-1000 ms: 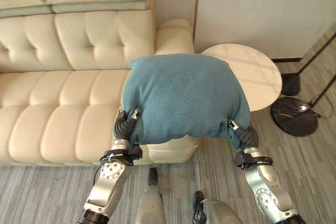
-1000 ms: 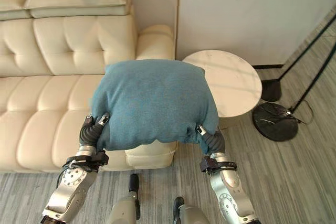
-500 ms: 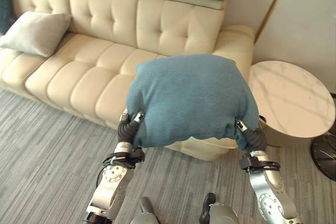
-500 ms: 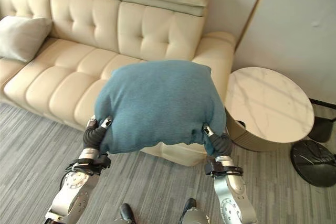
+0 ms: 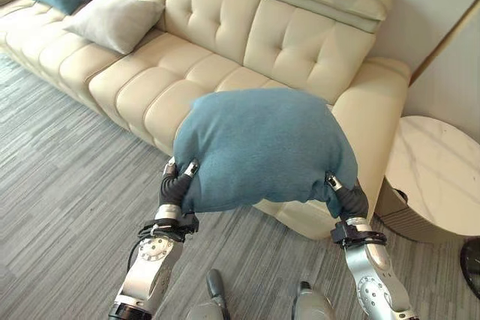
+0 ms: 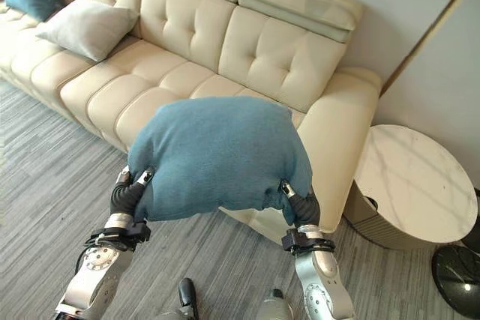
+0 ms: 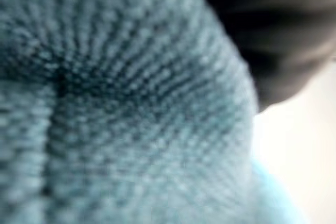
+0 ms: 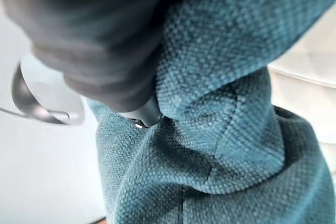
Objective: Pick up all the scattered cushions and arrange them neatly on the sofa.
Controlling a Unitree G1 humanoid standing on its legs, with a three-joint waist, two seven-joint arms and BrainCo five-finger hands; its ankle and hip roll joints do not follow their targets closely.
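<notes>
The teal cushion [image 5: 262, 148] was held aloft, long axis spanning between left hand [image 5: 177, 181] and right hand [image 5: 343, 194], each clenched on a near corner, with the sofa [image 5: 225, 58] seat just beyond both hands.

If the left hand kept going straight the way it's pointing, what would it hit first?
Probably the front edge of the cream sofa. The left hand, clutching the teal cushion together with the right hand, points toward that seat, though depth is unclear.
</notes>
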